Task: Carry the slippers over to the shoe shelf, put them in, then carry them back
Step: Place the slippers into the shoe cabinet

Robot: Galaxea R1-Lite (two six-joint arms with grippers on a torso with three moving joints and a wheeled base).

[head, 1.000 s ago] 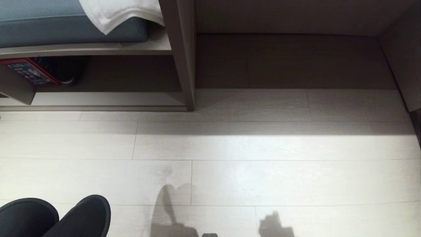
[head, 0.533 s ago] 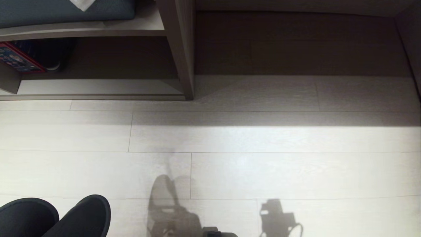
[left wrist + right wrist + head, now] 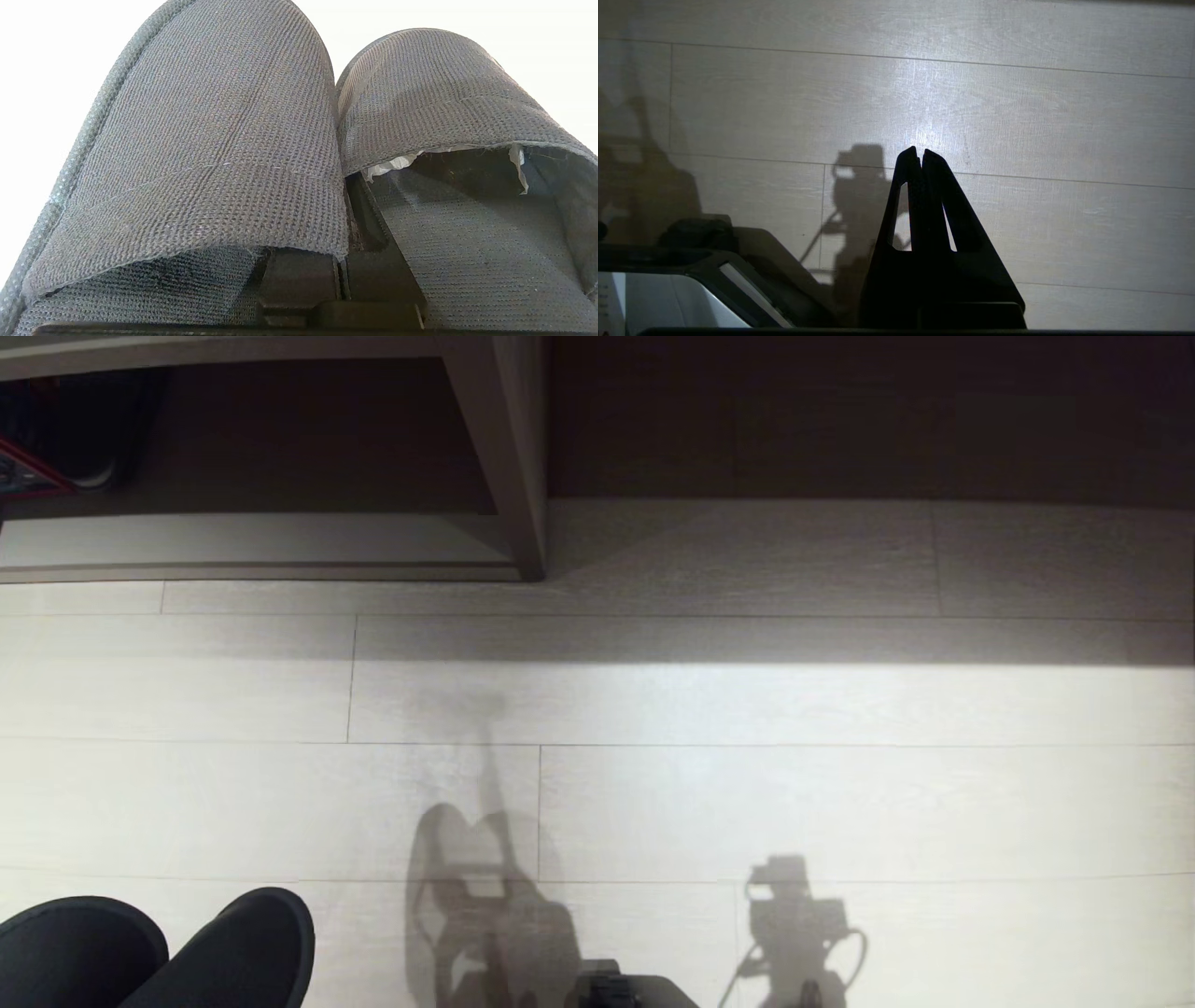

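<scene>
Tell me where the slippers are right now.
The slippers sit at the head view's lower left, clamped in the left gripper, above the floor.

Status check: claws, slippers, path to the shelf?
Left claw shut on slippers, pair aloft. Right claw shut, empty, over floor. Shoe shelf ahead-left, nothing seen between.

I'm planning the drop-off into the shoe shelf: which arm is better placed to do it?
Left. The left gripper is shut on the slippers, and the shoe shelf lies on that side. The right gripper is shut, empty, over bare floor.
</scene>
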